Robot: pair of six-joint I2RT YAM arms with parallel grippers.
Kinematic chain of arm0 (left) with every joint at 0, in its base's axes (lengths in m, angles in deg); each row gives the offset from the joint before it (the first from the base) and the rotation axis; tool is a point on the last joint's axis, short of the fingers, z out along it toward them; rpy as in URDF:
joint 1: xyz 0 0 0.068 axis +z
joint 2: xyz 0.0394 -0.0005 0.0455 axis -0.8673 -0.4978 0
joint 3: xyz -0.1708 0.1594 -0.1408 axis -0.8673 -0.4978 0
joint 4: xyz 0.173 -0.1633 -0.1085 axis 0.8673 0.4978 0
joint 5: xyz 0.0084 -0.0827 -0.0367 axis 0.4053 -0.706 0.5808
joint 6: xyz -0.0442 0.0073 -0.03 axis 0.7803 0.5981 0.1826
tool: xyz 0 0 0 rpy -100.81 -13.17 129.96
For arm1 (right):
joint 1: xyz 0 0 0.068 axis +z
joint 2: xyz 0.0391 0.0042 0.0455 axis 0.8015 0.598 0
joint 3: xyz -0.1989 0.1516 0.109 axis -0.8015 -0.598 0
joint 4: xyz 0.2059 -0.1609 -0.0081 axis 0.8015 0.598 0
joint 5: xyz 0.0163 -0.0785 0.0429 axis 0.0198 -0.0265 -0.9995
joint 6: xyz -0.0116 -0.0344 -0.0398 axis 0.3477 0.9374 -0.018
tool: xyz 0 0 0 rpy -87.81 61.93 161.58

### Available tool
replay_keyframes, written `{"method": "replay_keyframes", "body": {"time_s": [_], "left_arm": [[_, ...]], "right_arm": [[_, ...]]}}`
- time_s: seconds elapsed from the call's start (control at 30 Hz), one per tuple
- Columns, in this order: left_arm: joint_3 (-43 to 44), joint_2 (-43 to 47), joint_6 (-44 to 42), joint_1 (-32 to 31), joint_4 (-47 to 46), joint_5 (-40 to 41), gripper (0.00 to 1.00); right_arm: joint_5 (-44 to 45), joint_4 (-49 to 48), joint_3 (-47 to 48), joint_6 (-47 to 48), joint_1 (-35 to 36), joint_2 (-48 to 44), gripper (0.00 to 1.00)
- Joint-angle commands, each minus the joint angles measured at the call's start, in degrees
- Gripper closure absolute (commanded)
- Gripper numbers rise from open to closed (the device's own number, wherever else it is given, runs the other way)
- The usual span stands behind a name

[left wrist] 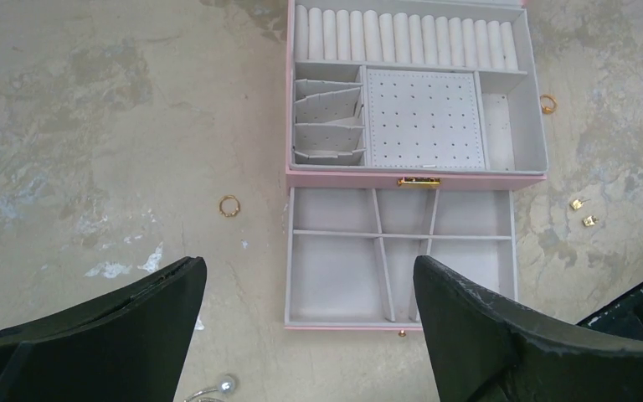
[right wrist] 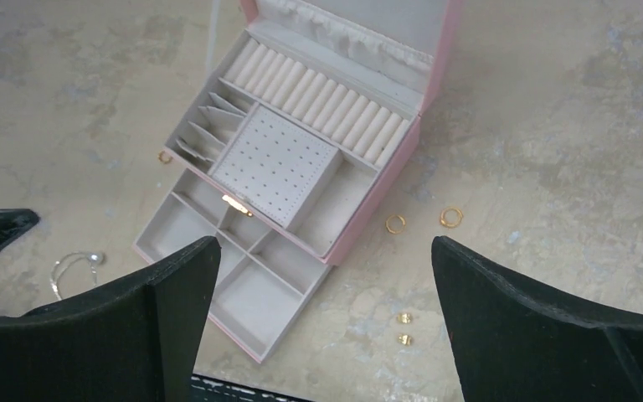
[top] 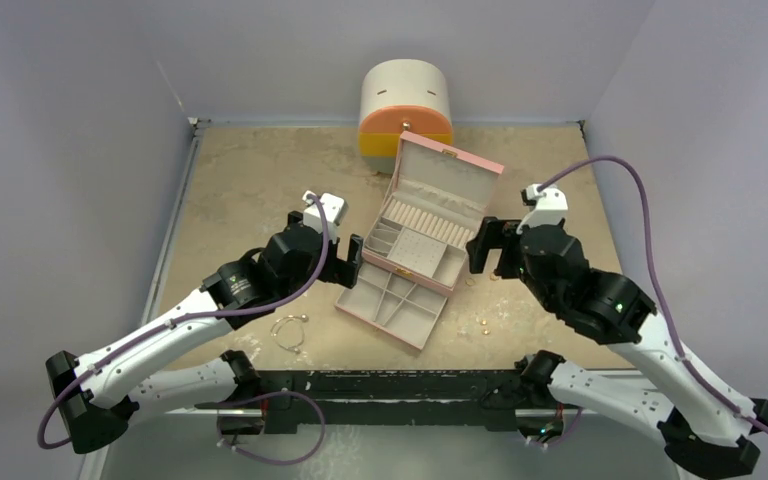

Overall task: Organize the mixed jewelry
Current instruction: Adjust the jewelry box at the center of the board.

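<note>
The pink jewelry box [top: 447,165] stands open at mid-table with its lower drawer [top: 392,305] pulled out. Its compartments look empty. A thin silvery bangle with beads [top: 288,331] lies left of the drawer; it also shows in the right wrist view [right wrist: 75,266]. A small gold ring [left wrist: 228,205] lies left of the box. Two more rings [right wrist: 395,224] [right wrist: 450,218] and two gold studs [right wrist: 404,317] [right wrist: 404,339] lie to its right. My left gripper [top: 345,262] is open and empty, above the box's left side. My right gripper [top: 490,245] is open and empty at its right side.
A round cream-and-orange drawer cabinet [top: 405,105] stands behind the box at the back wall. Grey walls close in the table on the left, right and back. The black rail of the arm bases [top: 390,385] runs along the near edge.
</note>
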Motion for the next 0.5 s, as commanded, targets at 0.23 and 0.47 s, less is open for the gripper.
{"method": "replay_keyframes", "body": {"time_s": [0.23,0.47], "left_arm": [[2.51,0.89,-1.36,-0.31,-0.43,2.62,0.07],[2.57,1.48,-1.35,-0.33,-0.19,3.30,0.07]], "right_arm": [[3.44,5.26,-0.78,-6.66,0.28,5.10,0.01],[4.40,6.75,-2.64,-9.72,0.31,8.43,0.01]]}}
